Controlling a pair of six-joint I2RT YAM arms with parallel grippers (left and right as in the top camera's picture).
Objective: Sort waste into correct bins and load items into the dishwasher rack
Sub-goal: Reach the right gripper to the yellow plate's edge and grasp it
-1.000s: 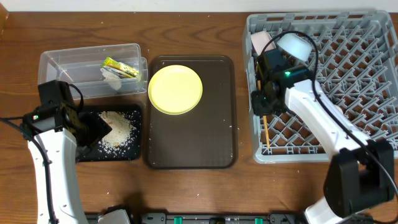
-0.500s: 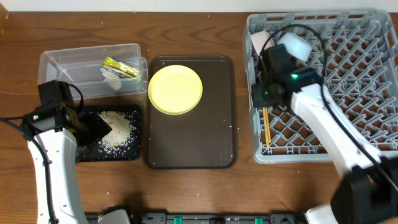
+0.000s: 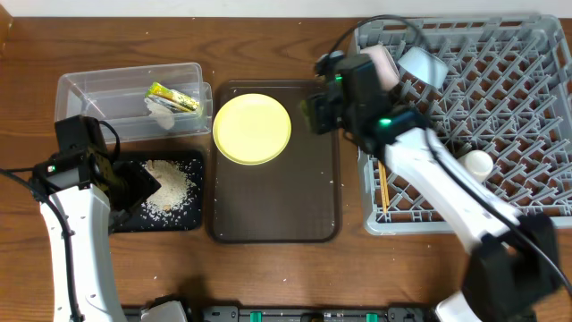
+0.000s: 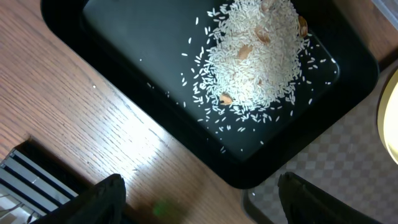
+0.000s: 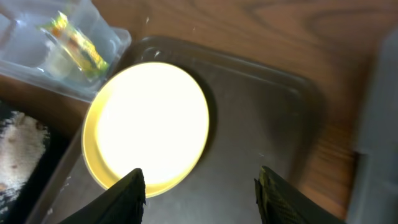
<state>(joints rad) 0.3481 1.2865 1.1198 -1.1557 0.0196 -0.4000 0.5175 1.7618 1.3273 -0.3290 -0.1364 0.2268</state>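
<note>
— Right gripper, how does it stand at this moment?
— Its fingers are spread and nothing is between them. It hangs over the right edge of the yellow plate, which lies on the brown serving tray in the middle of the frame. Your left gripper is also spread and empty, at the lower left, over the black tray.
— What is done, then?
— The waste looks sorted. The snack wrapper and the white scrap lie in the clear tub at the upper left, and the rice heap is in the black tray. In the dishwasher rack at the right you have the chopsticks near its left wall, the light blue bowl near its top edge, and the small pale cup further in.
— And what is left?
— By my judgement, mainly the plate: you must carry it to the rack. Something pale is half hidden behind the arm at the rack's upper left corner.
</note>
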